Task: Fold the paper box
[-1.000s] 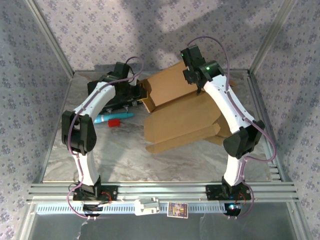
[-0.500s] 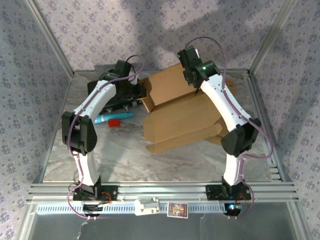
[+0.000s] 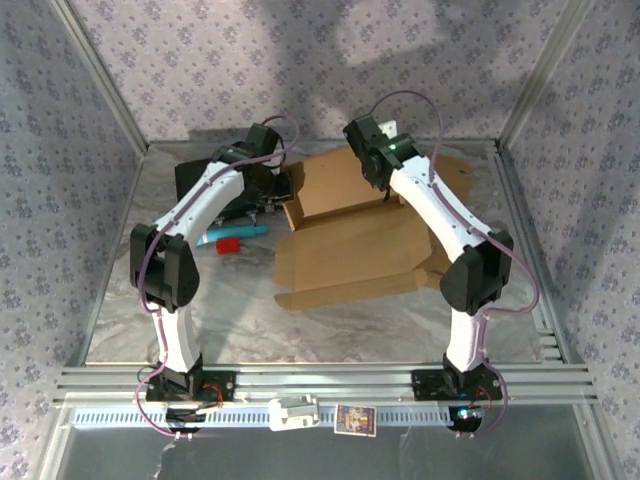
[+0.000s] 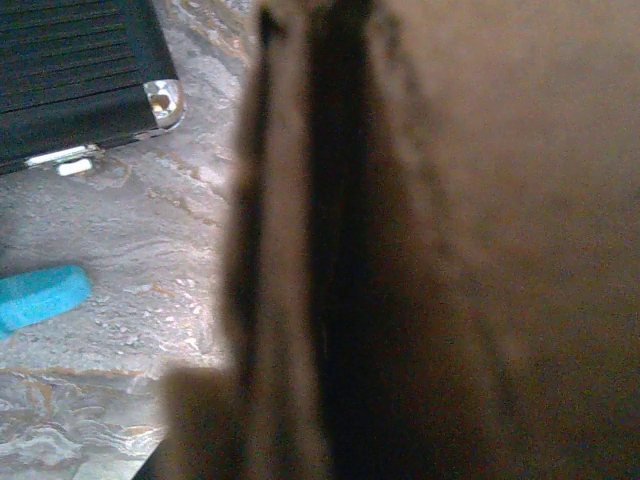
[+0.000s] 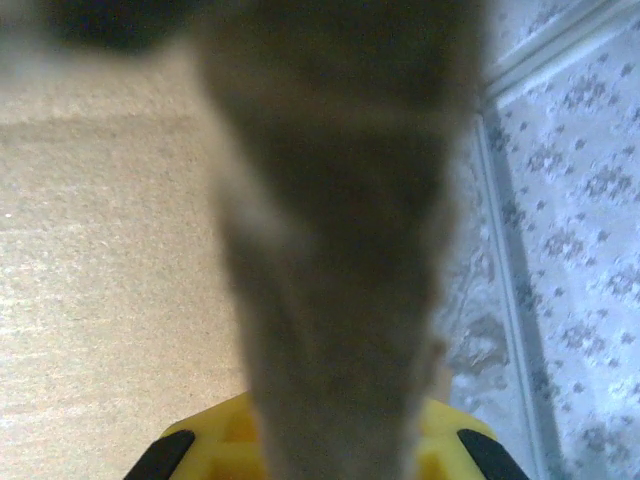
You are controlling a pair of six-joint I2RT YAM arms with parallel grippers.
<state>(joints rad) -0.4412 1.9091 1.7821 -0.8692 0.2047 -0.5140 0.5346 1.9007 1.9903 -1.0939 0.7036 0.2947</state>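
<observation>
left claw [image 3: 283, 188] is clamped shut on the left edge of the paper box [image 3: 350, 250]. in its wrist view we see a blurred cardboard wall running up the middle, close to the lens. right claw [image 3: 386, 190] is closed too, pinching an upright flap at the far side of the box, and that flap looms blurred in its own wrist view. we see the left arm [image 3: 200, 205] bent at an elbow out on the left, forearm slanting far and right. the right arm [image 3: 440, 215] mirrors it, elbow out right, forearm slanting far and left. the box lies partly unfolded on the desk [image 3: 230, 310], around the middle and far of it. a black case [image 3: 200, 180] sits far left, with a teal marker [image 3: 225, 232] just near of it.
</observation>
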